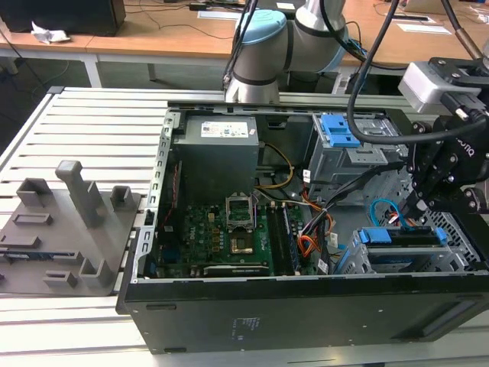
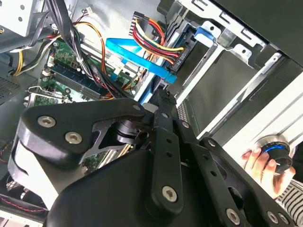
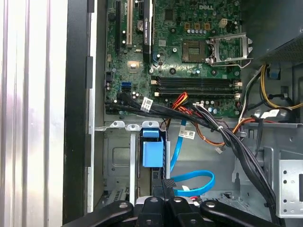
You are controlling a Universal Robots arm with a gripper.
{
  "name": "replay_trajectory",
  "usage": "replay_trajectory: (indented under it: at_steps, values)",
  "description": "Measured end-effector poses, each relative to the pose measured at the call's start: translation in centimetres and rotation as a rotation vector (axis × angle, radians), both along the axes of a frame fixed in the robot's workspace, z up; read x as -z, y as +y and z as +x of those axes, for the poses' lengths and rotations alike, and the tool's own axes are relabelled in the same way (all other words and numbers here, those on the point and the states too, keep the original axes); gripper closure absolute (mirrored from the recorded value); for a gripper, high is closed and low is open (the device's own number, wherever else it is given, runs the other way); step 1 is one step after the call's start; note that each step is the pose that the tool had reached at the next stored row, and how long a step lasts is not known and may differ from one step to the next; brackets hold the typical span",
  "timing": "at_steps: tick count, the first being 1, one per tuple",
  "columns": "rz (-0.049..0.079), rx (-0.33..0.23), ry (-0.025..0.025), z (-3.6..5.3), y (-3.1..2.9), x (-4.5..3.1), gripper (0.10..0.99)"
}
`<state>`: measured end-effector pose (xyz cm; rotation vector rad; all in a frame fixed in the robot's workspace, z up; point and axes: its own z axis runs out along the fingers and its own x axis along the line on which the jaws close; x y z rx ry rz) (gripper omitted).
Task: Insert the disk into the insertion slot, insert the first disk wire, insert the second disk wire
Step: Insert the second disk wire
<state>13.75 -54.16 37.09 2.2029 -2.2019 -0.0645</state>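
1. Nearest the lens in both wrist views was your gripper (image 2: 163, 94). Its black linkage ran to a narrow tip, with the jaws drawn almost together and holding nothing.
2. The disk (image 1: 403, 238) sat in the insertion slot (image 1: 397, 264) at the exterior view's right end of the computer case (image 1: 306, 321). Its blue carrier stood just proud of the perforated cage.
3. The first disk wire (image 2: 158, 40) ran to the disk's rear edge. I could not tell whether its plug was fully home.
4. I judged the light-blue cable to be the step in hand. You had to keep the plug square to the disk's connector and press straight along its length, because a tilted plug would jam.
5. You also had to keep the cable's loop free of the black harness (image 3: 236, 142) beside it and clear of the motherboard (image 3: 189, 47).
6. The case lay open on a slatted aluminium table (image 1: 84, 115), close beside a grey fixture block (image 1: 69, 222) towards the exterior view's left.
7. Wooden desks (image 1: 153, 30) stood behind the table, and a hand (image 2: 258, 163) rested by a blue-lit knob (image 2: 277, 153) outside the case.
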Motion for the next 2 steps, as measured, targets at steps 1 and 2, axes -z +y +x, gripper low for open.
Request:
replay_trajectory:
  at_steps: [1,2]
  values:
    - [0.000,0.000,0.0000,0.00,0.00,0.00,0.980]
    - [0.000,0.000,0.0000,-0.01,0.00,0.00,0.980]
